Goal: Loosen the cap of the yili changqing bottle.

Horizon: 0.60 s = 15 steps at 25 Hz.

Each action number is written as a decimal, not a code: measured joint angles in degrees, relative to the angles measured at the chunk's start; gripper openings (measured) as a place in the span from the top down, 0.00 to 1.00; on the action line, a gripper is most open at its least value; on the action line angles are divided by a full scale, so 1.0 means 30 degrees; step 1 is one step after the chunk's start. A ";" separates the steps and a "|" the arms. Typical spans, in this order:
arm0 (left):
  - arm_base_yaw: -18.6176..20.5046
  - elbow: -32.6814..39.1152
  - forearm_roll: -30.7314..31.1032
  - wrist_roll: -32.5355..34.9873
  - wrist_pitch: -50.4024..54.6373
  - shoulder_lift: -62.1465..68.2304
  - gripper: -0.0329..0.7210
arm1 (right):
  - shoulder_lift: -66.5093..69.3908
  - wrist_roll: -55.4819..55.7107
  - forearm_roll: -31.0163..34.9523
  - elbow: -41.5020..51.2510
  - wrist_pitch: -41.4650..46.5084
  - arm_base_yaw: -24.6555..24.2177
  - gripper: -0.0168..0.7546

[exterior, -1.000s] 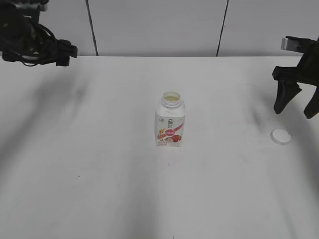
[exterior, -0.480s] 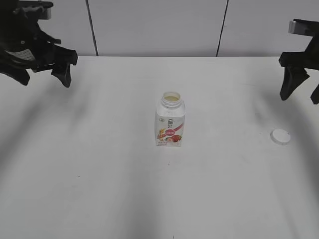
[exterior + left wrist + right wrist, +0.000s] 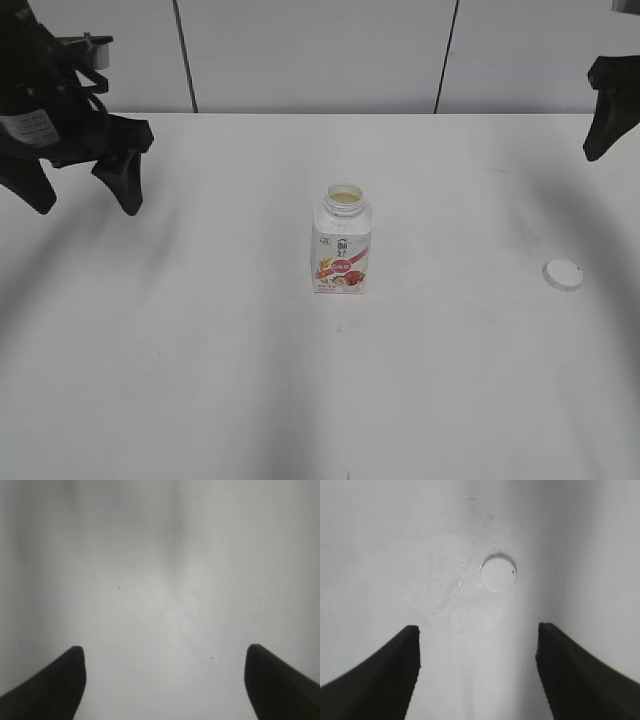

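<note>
Since the cap [image 3: 563, 274] is already off and lying flat on the tabletop [image 3: 200, 330], well to the right of the yili changqing bottle [image 3: 341, 243], the loosening itself looks done from the outside camera. That bottle stands upright mid-tabletop with its neck open and pale liquid showing. The left hand [image 3: 82, 190] hangs far left with its fingers spread wide, nothing in them. The right hand [image 3: 610, 115] is up at the top right edge, mostly cropped, so from here I can't tell how it's set.

Over to the left wrist cam: just bare tabletop between two dark fingertips [image 3: 50, 685] set wide apart. No bottle, no cap in sight.

Right wrist cam: the cap [image 3: 498, 573] sits alone on the tabletop ahead of the fingers [image 3: 380, 672], which are spread wide and empty.

So my guess is the step in hand is simply backing out. Doing it well probably means lifting both arms straight away and keeping clear of the bottle, because an uncapped one would spill if nudged. I'd leave the cap alone too.
</note>
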 joint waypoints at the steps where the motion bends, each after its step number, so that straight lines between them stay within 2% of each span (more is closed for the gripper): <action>1: 0.0000 0.0000 -0.0020 0.0228 0.0292 -0.0109 0.18 | -0.0314 0.0000 0.0000 0.0039 -0.0024 0.0000 0.24; 15: 0.0000 0.0000 -0.0047 0.1024 0.0659 -0.2645 0.18 | -0.5795 0.0000 0.0350 0.2795 -0.0024 0.0000 0.24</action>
